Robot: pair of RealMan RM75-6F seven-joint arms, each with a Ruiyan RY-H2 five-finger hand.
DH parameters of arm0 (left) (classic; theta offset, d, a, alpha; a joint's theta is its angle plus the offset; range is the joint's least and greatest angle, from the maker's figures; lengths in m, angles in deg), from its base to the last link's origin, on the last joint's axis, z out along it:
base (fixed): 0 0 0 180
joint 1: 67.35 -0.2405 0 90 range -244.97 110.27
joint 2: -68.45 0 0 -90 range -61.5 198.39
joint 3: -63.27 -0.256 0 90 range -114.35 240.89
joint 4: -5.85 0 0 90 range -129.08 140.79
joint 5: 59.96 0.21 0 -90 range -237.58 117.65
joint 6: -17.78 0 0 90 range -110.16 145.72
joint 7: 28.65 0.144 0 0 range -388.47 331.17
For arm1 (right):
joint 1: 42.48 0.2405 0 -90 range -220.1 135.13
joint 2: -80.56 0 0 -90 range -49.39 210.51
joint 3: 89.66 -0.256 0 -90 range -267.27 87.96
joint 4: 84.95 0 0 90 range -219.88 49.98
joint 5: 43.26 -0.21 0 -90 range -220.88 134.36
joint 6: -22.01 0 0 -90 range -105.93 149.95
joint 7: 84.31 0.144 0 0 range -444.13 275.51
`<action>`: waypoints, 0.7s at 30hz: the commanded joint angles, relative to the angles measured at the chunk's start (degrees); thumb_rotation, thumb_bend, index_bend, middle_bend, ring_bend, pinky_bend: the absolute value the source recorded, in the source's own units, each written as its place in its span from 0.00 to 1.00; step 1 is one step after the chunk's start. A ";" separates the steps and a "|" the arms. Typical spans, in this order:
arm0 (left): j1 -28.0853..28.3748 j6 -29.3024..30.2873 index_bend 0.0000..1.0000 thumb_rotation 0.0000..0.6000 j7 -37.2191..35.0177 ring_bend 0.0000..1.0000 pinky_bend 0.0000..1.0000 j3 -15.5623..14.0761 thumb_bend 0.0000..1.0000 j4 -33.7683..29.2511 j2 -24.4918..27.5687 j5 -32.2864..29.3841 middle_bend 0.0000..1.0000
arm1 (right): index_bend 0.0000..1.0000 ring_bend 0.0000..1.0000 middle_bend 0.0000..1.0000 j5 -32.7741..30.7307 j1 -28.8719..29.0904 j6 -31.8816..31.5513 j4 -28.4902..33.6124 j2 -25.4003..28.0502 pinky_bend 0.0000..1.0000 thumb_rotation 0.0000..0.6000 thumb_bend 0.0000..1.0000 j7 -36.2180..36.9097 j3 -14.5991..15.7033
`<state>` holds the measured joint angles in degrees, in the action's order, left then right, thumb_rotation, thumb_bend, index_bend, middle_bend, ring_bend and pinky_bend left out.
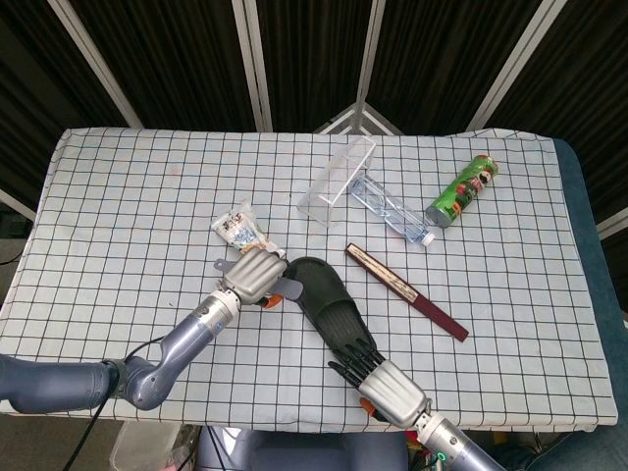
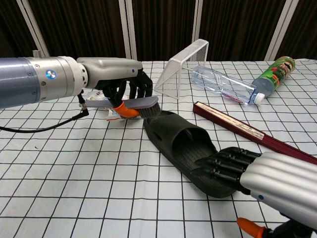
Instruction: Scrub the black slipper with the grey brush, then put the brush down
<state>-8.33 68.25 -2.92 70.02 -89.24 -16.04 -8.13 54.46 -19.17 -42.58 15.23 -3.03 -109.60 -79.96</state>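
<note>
The black slipper lies on the checked cloth at the middle front, toe toward the snack packet. My left hand grips the grey brush by its grey handle. The bristle end sits just at the slipper's far tip. My right hand is lifting its dark fingers off the slipper's near end.
A snack packet lies just behind the left hand. A dark red flat box lies right of the slipper. Further back are a clear plastic container, a water bottle and a green can.
</note>
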 commanded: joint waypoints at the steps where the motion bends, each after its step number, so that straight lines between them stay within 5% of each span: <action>1: -2.47 0.74 0.55 1.00 -2.16 0.41 0.48 -1.28 0.76 -4.61 3.56 0.52 0.58 | 0.00 0.00 0.00 -1.19 -3.47 -4.38 4.99 3.80 0.00 1.00 0.52 -6.46 0.09; 11: -11.32 2.30 0.53 1.00 -11.71 0.40 0.46 -7.48 0.71 -11.18 16.09 11.78 0.57 | 0.00 0.00 0.00 0.62 -10.16 -15.88 8.68 14.36 0.00 1.00 0.52 -5.88 1.99; 21: -20.14 6.65 0.43 1.00 -18.79 0.36 0.40 -15.04 0.63 -1.45 13.21 25.80 0.51 | 0.00 0.00 0.00 -7.77 -14.33 -20.59 5.65 18.29 0.00 1.00 0.52 4.19 -1.45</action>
<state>-26.20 73.23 -20.43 57.13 -93.93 -1.10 14.80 48.66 -32.55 -62.53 21.70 14.13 -107.13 -80.27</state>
